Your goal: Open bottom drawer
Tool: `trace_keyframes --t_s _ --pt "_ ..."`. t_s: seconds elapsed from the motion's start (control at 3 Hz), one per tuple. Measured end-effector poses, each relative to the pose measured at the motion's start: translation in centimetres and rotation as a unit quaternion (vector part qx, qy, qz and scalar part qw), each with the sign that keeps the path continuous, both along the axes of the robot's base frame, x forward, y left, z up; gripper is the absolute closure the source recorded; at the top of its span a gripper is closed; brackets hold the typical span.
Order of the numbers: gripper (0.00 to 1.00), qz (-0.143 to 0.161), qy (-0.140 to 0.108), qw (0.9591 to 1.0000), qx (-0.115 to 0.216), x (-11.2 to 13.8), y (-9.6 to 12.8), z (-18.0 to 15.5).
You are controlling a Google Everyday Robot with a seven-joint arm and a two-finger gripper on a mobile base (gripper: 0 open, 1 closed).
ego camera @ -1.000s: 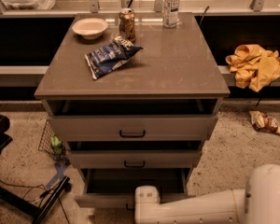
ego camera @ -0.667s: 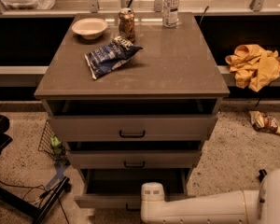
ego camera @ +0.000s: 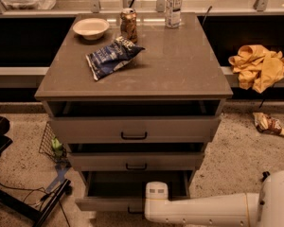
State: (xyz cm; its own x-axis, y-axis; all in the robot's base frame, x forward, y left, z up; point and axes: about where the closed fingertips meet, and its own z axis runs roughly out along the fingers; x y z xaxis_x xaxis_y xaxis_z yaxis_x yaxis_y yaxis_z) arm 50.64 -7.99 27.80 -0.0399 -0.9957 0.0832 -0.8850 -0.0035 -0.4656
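The cabinet top (ego camera: 180, 65) carried a bowl (ego camera: 91, 28), a can (ego camera: 128, 25), a bottle (ego camera: 173, 4) and a chip bag (ego camera: 112, 56) near the can, while the gripper (ego camera: 154, 200) sat low at the bottom drawer (ego camera: 109, 203).

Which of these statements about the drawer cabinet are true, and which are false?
1. The bottom drawer stands pulled out, its inside showing. True.
2. The blue chip bag lies inside the white bowl. False: it lies on the cabinet top, apart from the bowl.
3. The gripper is low, at the bottom drawer's front. True.
4. The yellow cloth lies on the cabinet top. False: it lies on the ledge to the right of the cabinet.
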Motion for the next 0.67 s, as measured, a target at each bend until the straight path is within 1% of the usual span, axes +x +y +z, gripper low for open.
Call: trace_keyframes --t_s 0.33,0.67 --pt "1.00 -0.019 0.007 0.9994 0.028 7.20 -2.47 -4.78" --pt "1.00 -0.019 0.008 0.9994 0.028 7.20 -2.47 -4.79"
